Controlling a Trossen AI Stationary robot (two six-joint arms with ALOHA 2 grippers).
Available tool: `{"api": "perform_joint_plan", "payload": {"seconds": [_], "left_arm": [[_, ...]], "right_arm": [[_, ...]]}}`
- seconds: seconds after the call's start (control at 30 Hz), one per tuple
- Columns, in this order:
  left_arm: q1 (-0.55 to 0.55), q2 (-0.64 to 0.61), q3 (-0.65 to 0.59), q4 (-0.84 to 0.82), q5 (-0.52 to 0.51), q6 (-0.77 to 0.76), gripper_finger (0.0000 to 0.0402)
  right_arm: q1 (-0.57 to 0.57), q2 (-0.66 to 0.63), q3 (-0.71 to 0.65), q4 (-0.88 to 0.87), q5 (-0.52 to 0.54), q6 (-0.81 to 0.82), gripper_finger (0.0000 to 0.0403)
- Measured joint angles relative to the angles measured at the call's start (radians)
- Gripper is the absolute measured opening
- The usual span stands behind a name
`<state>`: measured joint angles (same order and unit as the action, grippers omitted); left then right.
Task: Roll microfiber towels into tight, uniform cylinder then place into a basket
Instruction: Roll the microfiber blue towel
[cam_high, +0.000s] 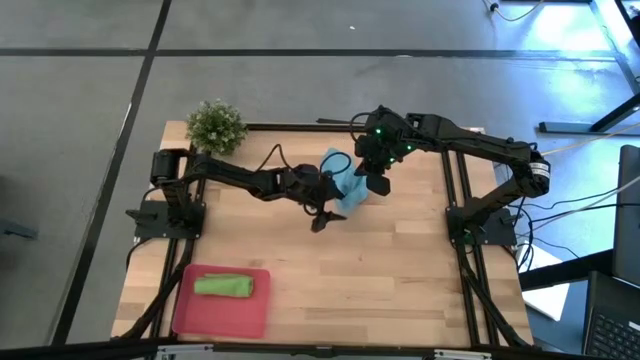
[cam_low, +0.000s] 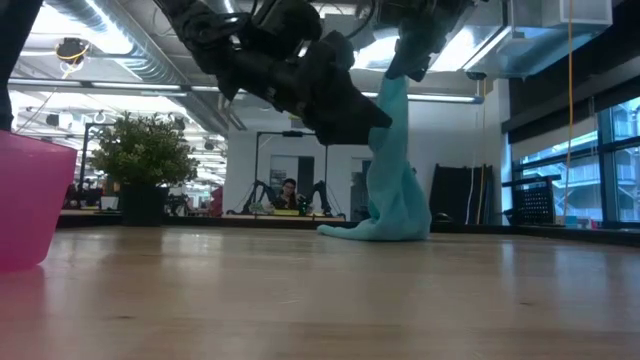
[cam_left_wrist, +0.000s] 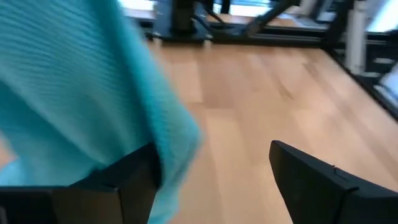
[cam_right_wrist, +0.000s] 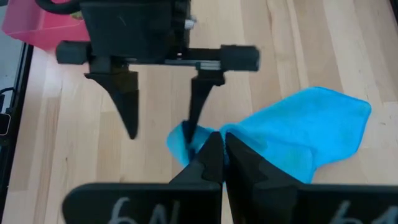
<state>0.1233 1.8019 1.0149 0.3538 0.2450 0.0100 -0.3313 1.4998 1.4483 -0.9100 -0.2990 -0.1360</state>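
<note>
The light blue towel (cam_high: 345, 188) hangs from my right gripper (cam_right_wrist: 219, 146), which is shut on it above the table's middle. The towel's lower end (cam_low: 385, 228) lies bunched on the wood. My left gripper (cam_right_wrist: 160, 134) stands open beside the hanging cloth, on its left side. One of its fingers (cam_right_wrist: 198, 109) stands at the cloth's edge and the other (cam_right_wrist: 127, 106) is over bare wood. In the left wrist view the cloth (cam_left_wrist: 81, 87) reaches one finger (cam_left_wrist: 127, 180). The lime green towel (cam_high: 224, 286) lies rolled in the red basket (cam_high: 190, 312) at the near left. My right gripper pinches the blue towel's upper bunched part (cam_right_wrist: 205, 134) between its two shut fingers, slanting down from above. The cloth hangs slack below the fingers, with its lower end on the table. My left gripper's one finger stands at the hanging cloth's edge (cam_right_wrist: 185, 140); whether it touches, I cannot tell.
A small green plant (cam_high: 215, 125) stands at the table's far left corner. The red basket's wall (cam_low: 20, 200) shows at the low view's left. Bare wood lies between the basket and the arms and along the table's near right.
</note>
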Motion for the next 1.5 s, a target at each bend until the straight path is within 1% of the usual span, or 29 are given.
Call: {"api": "perform_joint_plan", "payload": {"seconds": [0.13, 0.27, 0.37, 0.53, 0.6, 0.77, 0.9, 0.97, 1.1, 1.2, 1.33, 1.43, 1.5], "left_arm": [[-0.002, 0.0, 0.0, -0.003, -0.111, -0.001, 0.0259], [-0.002, 0.0, 0.0, -0.002, -0.16, -0.026, 0.0223], [-0.002, 0.0, 0.0, -0.002, -0.158, -0.033, 0.0194], [-0.008, 0.0, 0.0, -0.004, -0.073, -0.029, 0.0142], [-0.013, 0.0, 0.0, -0.004, -0.055, -0.026, 0.0122], [-0.023, 0.0, 0.0, -0.004, -0.053, -0.026, 0.0066], [-0.028, -0.001, 0.0, -0.013, -0.089, -0.025, 0.0012], [-0.028, -0.001, 0.0, -0.021, -0.097, -0.032, 0.0005], [-0.028, -0.026, 0.0, -0.057, -0.118, -0.077, 0.0001], [-0.027, -0.074, 0.002, -0.147, -0.147, -0.117, 0.0001], [-0.026, -0.165, 0.002, -0.28, -0.191, -0.163, 0.0], [-0.019, -0.245, 0.002, -0.364, -0.215, -0.227, 0.0], [-0.01, -0.304, 0.002, -0.422, -0.25, -0.279, 0.0]], "right_arm": [[0.0, 0.0, 0.0, 0.0, 0.0, 0.001, 0.0006], [0.0, 0.0, 0.0, 0.0, 0.0, 0.001, 0.0006], [0.0, 0.0, 0.0, 0.0, 0.0, -0.001, 0.0006], [0.0, 0.0, 0.0, 0.0, 0.0, -0.005, 0.0006], [-0.001, 0.0, 0.0, 0.0, 0.0, -0.006, 0.0006], [-0.001, 0.0, 0.0, 0.0, 0.0, -0.019, 0.0006], [-0.001, 0.0, 0.0, -0.001, 0.0, -0.028, 0.0006], [-0.001, 0.0, 0.0, -0.002, 0.003, -0.031, 0.0006], [-0.008, 0.0, 0.0, -0.035, 0.048, -0.053, 0.0006], [-0.033, 0.0, 0.0, -0.083, 0.051, -0.054, 0.0006], [-0.066, 0.0, 0.0, -0.101, 0.048, -0.049, 0.0006], [-0.08, 0.0, 0.0, -0.084, 0.048, -0.049, 0.0006], [-0.087, 0.0, 0.0, -0.061, 0.049, -0.049, 0.0006]]}}
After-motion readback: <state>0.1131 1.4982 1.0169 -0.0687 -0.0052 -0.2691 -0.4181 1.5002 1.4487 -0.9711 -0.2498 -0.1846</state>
